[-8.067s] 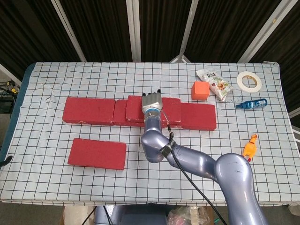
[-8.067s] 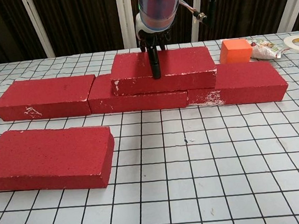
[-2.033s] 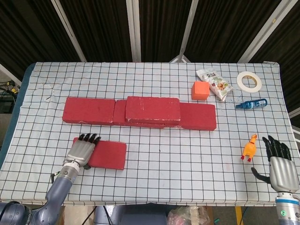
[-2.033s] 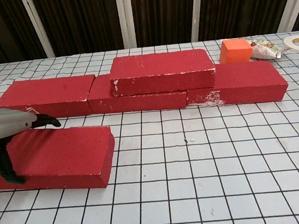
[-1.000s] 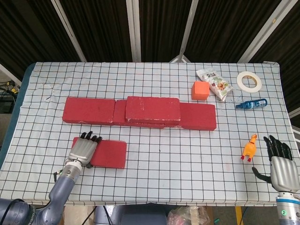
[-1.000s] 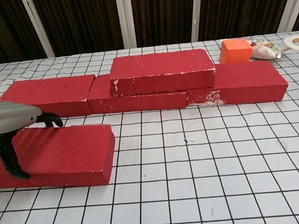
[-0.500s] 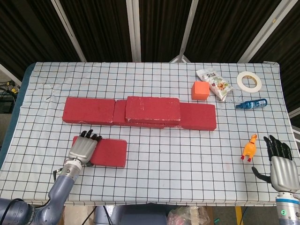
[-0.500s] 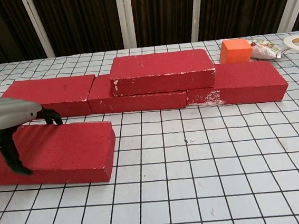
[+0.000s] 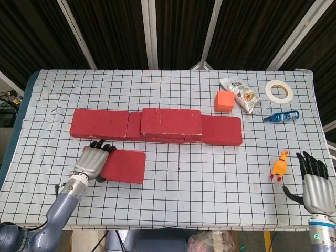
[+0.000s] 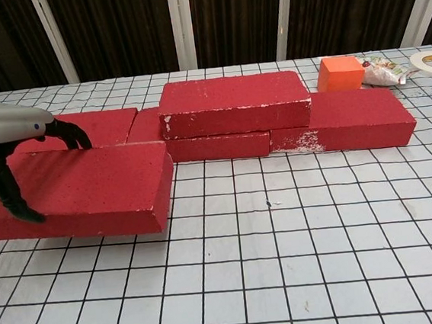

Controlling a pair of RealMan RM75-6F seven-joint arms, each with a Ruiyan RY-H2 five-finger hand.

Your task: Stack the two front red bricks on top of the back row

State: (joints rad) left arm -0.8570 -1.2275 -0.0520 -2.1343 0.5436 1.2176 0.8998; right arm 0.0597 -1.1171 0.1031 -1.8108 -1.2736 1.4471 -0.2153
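**Left hand holds the front brick off the table**

Gripping the front red brick (image 9: 123, 166) at its left end, the left hand (image 9: 90, 163) holds it lifted just in front of the back row (image 9: 100, 124), thumb on the near face and fingers over the far edge. A stacked brick (image 10: 233, 103) already lies on the row's middle. The right hand (image 9: 315, 187) hovers at the table's right edge, fingers spread and holding nothing, near a rubber chicken (image 9: 279, 165).

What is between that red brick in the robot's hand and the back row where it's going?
Nothing visible. The left hand holds the front brick just in front of the back row, with only bare checkered cloth between.
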